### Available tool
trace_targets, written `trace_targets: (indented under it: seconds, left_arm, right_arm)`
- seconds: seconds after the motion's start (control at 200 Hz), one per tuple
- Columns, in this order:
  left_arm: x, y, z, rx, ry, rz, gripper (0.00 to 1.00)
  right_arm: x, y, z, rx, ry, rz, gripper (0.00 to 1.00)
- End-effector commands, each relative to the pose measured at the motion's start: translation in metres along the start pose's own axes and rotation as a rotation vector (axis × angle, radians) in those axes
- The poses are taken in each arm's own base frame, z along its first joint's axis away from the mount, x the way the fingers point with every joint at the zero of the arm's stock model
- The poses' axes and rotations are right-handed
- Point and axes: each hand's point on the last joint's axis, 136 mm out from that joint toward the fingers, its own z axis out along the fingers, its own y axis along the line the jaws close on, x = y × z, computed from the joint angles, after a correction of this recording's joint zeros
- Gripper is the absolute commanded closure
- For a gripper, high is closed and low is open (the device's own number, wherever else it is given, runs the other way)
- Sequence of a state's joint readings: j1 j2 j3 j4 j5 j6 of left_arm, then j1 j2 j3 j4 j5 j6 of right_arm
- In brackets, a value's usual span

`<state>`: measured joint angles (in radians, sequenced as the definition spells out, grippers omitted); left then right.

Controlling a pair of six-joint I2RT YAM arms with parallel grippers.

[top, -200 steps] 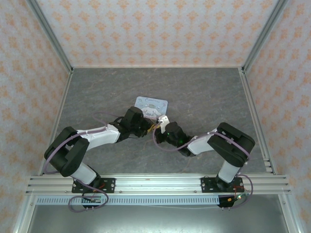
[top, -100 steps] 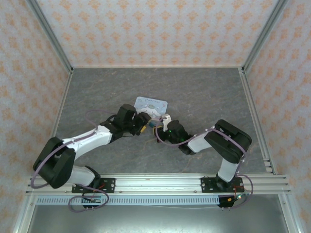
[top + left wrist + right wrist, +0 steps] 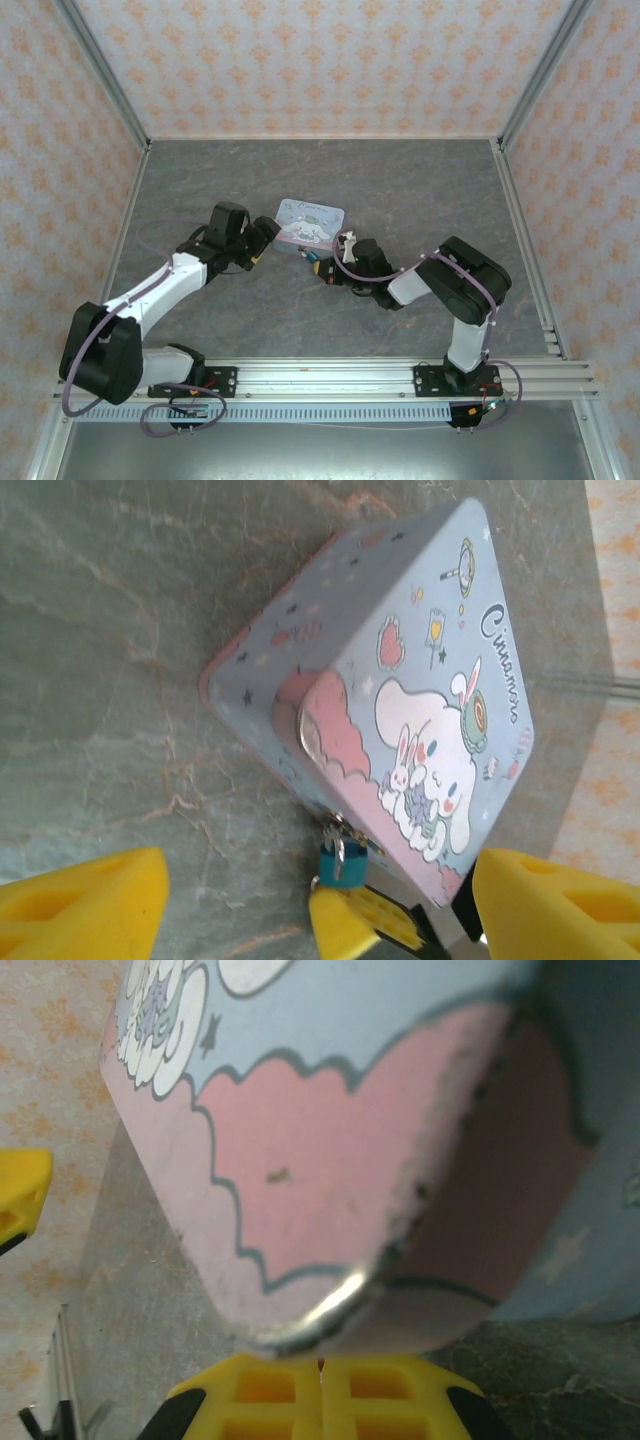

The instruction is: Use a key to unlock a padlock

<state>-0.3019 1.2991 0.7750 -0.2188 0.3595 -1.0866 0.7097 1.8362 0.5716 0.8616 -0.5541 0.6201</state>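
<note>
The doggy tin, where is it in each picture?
Top external: the tin sits just above the centre.
Left wrist: middle to upper right.
Right wrist: very close, across the top.
Shared landmark: the grey table beneath it.

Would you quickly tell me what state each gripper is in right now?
Left gripper: open, holding nothing.
Right gripper: shut, by the padlock; contents hidden.
</note>
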Motion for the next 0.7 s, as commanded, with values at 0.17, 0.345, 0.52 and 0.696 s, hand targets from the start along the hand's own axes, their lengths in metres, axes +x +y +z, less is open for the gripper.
trace_targets:
  seconds: [0.17,0.345,0.52,0.696]
  left_arm:
    - [-0.026,-0.007,0.026,-0.042,0.028,0.111,0.19]
    - [-0.025,-0.005,0.043,-0.058,0.069,0.139,0.20]
    - [-0.016,0.015,0.054,-0.099,0.112,0.148,0.20]
    - [-0.004,0.041,0.056,-0.155,0.140,0.138,0.21]
  right_arm:
    - [-0.009,0.006,0.005,-0.050,0.011,0.066,1.00]
    - [-0.011,0.004,0.005,-0.049,0.007,0.078,1.00]
    - [-0.012,0.004,0.007,-0.056,0.013,0.083,1.00]
    - [-0.013,0.003,0.006,-0.057,0.015,0.095,1.00]
